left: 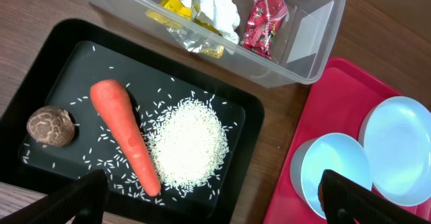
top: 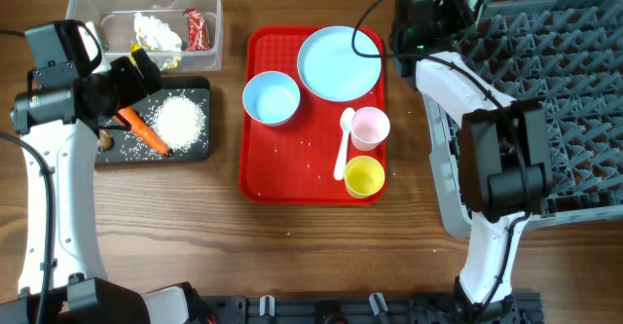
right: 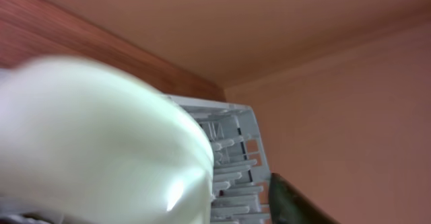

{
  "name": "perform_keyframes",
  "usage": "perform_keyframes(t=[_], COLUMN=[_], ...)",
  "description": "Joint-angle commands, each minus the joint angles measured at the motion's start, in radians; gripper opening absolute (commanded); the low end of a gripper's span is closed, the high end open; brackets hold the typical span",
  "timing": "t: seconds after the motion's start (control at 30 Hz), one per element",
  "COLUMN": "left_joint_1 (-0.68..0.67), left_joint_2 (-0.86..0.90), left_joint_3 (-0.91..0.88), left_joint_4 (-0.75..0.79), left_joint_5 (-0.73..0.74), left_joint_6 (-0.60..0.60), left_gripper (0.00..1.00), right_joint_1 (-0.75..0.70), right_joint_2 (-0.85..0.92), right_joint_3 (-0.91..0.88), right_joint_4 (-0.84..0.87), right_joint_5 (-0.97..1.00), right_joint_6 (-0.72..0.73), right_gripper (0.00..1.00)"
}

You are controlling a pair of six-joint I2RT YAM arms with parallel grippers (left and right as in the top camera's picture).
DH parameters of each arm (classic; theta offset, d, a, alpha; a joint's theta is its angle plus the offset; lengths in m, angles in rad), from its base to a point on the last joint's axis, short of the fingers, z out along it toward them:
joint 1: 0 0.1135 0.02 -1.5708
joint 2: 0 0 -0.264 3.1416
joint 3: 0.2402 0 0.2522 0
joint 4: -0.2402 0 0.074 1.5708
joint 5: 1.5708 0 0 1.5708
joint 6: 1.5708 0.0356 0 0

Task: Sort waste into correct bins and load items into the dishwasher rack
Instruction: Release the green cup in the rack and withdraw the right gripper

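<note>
My left gripper (left: 215, 207) hangs open over the black tray (left: 67, 35), which holds the carrot (left: 124, 133), a rice pile (left: 188, 140) and a brown lump (left: 50, 125). Tissue (left: 212, 2), a yellow wrapper (left: 176, 5) and a red wrapper (left: 266, 19) lie in the clear tub (left: 316, 42). My right gripper (top: 433, 8) is at the far left corner of the grey rack (top: 565, 81). In the right wrist view a white bowl (right: 94, 143) fills the left, with rack pegs showing between it and my one visible finger (right: 289, 200).
The red tray (top: 292, 173) in the middle carries a pale blue plate (top: 339, 63), a blue bowl (top: 271, 98), a pink cup (top: 370, 126), a yellow cup (top: 364, 176) and a white spoon (top: 344, 144). Rice grains are scattered on the black tray.
</note>
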Motion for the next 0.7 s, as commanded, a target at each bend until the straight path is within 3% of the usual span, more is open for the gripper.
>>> perform_keyframes(t=[0.0, 0.13, 0.4, 0.67], left_joint_1=[0.006, 0.006, 0.006, 0.006], left_joint_2=[0.004, 0.004, 0.004, 0.004], left_joint_3=[0.009, 0.009, 0.009, 0.009], left_joint_4=[0.000, 0.000, 0.000, 0.000], left_joint_5=[-0.002, -0.002, -0.002, -0.002], left_joint_6=[0.013, 0.013, 0.013, 0.013], left_gripper=[1.00, 1.00, 1.00, 1.00], right_joint_1=[-0.003, -0.002, 0.026, 0.130], right_joint_2=[0.013, 0.013, 0.013, 0.013], right_joint_3=[0.001, 0.001, 0.001, 0.001], right_joint_4=[0.002, 0.002, -0.013, -0.130], right_joint_5=[-0.013, 0.016, 0.133, 0.072], right_joint_6=[0.029, 0.028, 0.029, 0.153], right_gripper=[0.68, 0.80, 0.86, 0.90])
